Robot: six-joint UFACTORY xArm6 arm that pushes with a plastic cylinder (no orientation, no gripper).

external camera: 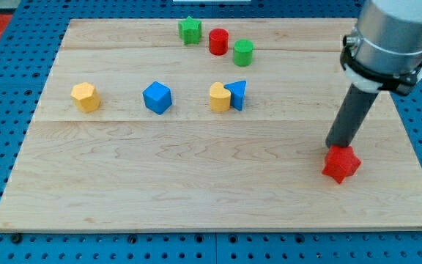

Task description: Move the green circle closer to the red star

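Observation:
The green circle (242, 52) stands near the view's top, right of the middle. The red star (341, 164) lies at the lower right of the wooden board. My tip (335, 147) stands right at the star's upper left edge, touching or almost touching it. The dark rod rises from there to the grey arm at the view's top right. The green circle is far from the star, up and to the left of it.
A red cylinder (218, 41) and a green star (190, 30) sit just left of the green circle. A yellow block (219, 97) touches a blue triangle (237, 94) at the middle. A blue cube (157, 97) and a yellow hexagon (85, 96) lie further left.

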